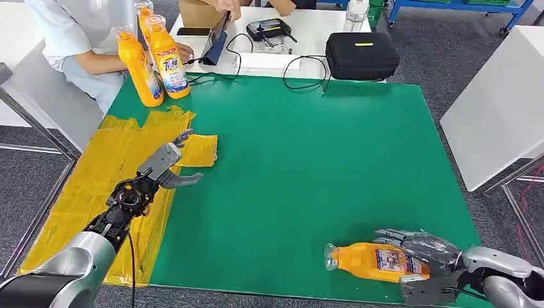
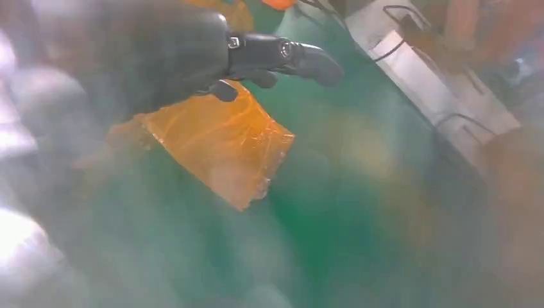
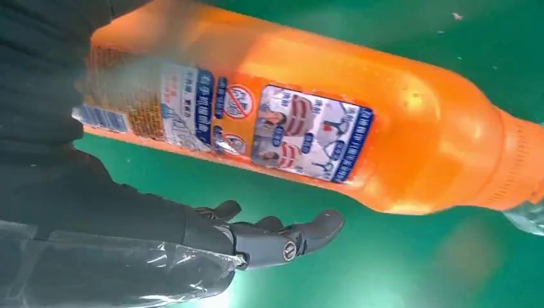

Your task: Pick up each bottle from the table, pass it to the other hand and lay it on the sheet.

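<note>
Far left, a person in a light shirt [image 1: 70, 38] is sitting at the far-left corner of the green-covered table [image 1: 308, 167], one forearm resting beside the standing bottles.

Yellow crinkled plastic sheet [image 1: 96, 186] is lying along the left side of the table, a smaller flap of it reaching rightward onto the green.

Three upright orange plastic bottles with clear caps [image 1: 154, 58] are standing close together at the far end of the sheet, near the person.

The silver left arm is reaching in from the near left; the left hand [image 1: 168, 163] is hovering over the inner edge of the sheet with fingers spread apart, holding nothing. In the left wrist view the same dark fingers [image 2: 308, 59] are extending above the sheet's flap.

Far centre, on a white table [image 1: 308, 29], a black zipped case [image 1: 362, 54] is sitting amid black cables [image 1: 301, 70], with a small black device [image 1: 269, 29] beyond.

Near right, an orange plastic bottle with a printed label [image 1: 369, 260] is lying on its side on the green surface, clear cap pointing left. The right hand [image 1: 420, 253] is resting over its base end, fingers open along the far side of the body, clear of it. The right wrist view is showing the fingers [image 3: 301, 234] apart from the bottle, so the hand is not grasping it.
</note>
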Robot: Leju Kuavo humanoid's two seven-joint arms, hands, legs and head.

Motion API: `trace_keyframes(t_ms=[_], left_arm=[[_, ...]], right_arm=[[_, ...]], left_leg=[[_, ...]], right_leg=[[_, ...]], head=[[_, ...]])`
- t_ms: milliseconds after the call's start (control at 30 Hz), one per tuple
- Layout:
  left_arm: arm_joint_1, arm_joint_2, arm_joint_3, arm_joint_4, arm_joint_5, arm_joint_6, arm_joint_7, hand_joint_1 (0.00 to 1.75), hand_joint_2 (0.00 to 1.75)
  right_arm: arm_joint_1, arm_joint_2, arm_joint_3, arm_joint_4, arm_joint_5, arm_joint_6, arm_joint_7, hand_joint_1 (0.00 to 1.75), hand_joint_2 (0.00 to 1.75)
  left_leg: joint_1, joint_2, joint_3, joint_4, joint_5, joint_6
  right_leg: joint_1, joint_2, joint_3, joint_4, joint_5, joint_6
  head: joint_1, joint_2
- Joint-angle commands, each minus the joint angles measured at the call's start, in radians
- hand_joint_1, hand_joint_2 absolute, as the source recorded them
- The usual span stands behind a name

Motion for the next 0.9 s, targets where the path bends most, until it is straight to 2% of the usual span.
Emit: trace_keyframes(t_ms=[33, 200, 400, 700, 900], left_arm=[[-0.038, -0.012, 0.036, 0.066, 0.013, -0.004, -0.003, 0.00, 1.75], [-0.029, -0.006, 0.038, 0.061, 0.017, -0.001, -0.004, 0.00, 1.75], [-0.028, -0.005, 0.037, 0.060, 0.017, 0.000, -0.002, 0.00, 1.75], [-0.018, 0.000, 0.029, 0.062, 0.009, 0.006, 0.010, 0.00, 1.75], [-0.019, 0.002, 0.026, 0.062, 0.006, 0.004, 0.015, 0.00, 1.75]], right_arm=[[-0.062, 0.003, 0.053, 0.012, 0.027, 0.004, 0.076, 0.00, 1.75], [-0.116, 0.064, 0.090, 0.092, 0.087, -0.017, 0.108, 0.00, 1.75], [-0.120, 0.084, 0.103, 0.116, 0.102, -0.034, 0.106, 0.00, 1.75], [-0.178, 0.271, 0.187, 0.328, 0.209, -0.133, 0.106, 0.00, 1.75], [-0.184, 0.309, 0.197, 0.363, 0.222, -0.149, 0.106, 0.00, 1.75]], left_leg=[[0.001, 0.001, 0.004, -0.001, -0.002, -0.001], [0.001, 0.002, 0.006, -0.002, -0.002, -0.001], [0.001, 0.001, 0.004, -0.001, -0.001, -0.001], [0.003, 0.002, 0.005, -0.002, -0.001, -0.001], [0.004, 0.002, 0.005, -0.002, -0.001, -0.001]], right_leg=[[0.000, 0.005, 0.004, -0.001, -0.001, -0.002], [0.001, 0.007, 0.006, -0.003, 0.000, -0.002], [0.001, 0.004, 0.004, -0.002, 0.000, -0.001], [0.002, 0.005, 0.006, -0.004, 0.001, -0.002], [0.003, 0.005, 0.005, -0.003, 0.000, -0.001]], head=[[0.000, 0.000], [0.000, 0.000], [0.000, 0.000], [0.000, 0.000], [0.001, 0.000]])
